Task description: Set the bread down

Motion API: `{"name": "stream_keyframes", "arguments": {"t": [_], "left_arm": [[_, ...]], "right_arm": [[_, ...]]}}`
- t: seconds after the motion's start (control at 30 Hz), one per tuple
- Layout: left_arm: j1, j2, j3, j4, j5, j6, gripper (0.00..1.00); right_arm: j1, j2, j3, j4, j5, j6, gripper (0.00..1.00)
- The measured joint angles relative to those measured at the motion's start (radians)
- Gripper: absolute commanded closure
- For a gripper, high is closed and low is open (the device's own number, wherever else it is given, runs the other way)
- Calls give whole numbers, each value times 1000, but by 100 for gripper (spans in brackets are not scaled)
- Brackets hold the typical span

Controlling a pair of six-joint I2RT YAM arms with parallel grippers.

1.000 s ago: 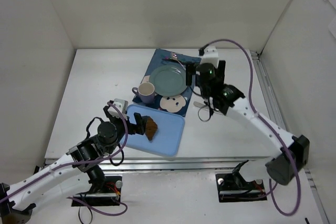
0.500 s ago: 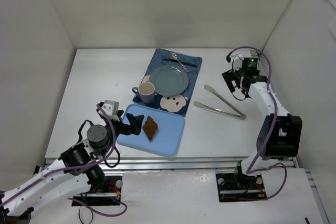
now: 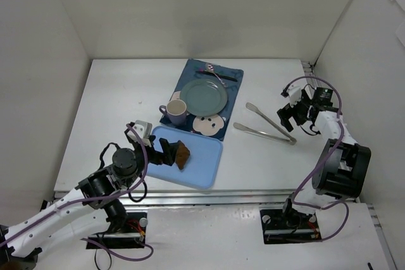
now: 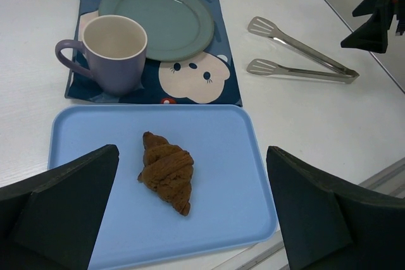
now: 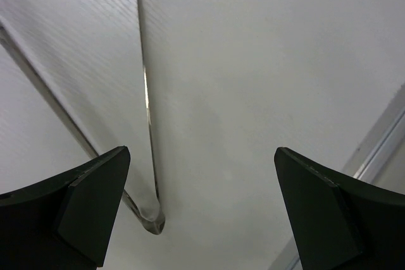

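- The bread [image 4: 167, 172] lies flat on the blue tray [image 4: 240, 156], a bit left of the tray's middle. The tray sits at the near edge of the worktop [image 3: 114, 105].
- Our left gripper [image 4: 191, 156] hangs above it with jaws wide apart, holding nothing and not touching the bread.
- Our right gripper [image 5: 202, 156] is spread wide and empty too, over the hinge end of the tongs [image 3: 266, 124] near the right edge.
- We reckon the bread's yet to be moved from the tray, so next we lower the right gripper to the tongs while the left arm stays. If the green plate [image 4: 158, 20] is the real target, we close the right gripper on the tongs first.
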Motion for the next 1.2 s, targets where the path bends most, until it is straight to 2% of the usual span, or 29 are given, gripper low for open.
{"name": "stream_keyframes", "arguments": {"t": [0.43,0.73,1.2], "left_arm": [[0,4,6,0,22,0,1],[0,13,8,0,25,0,1],[0,13,10,0,25,1,1]], "right_arm": [[66,12,1,-90,-72,-85,2],[120,106,25,-155,-64,-133,2],[127,207,81,-164,-8,-156,2]]}}
